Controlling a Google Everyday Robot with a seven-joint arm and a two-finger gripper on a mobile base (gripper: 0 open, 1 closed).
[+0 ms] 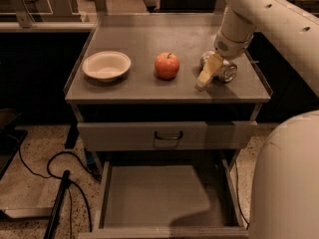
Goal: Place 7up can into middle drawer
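Grey cabinet top (149,39) is carrying the can (228,71), lying sideways just past the apple (167,65), with the gripper (205,76) sitting against it; whether it is gripping, I cannot tell. Nudged, the can may be rolling off, missing the open drawer (159,195) below.

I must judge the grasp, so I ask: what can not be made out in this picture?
- 7up can: camera view; the gripper, low at the can's left side, covers its label and much of its body.
- Contact between gripper and can: camera view; hidden behind the gripper itself.
- Open drawer: camera view; its front is cut off by the bottom edge, its right corner is hidden by the robot's body.
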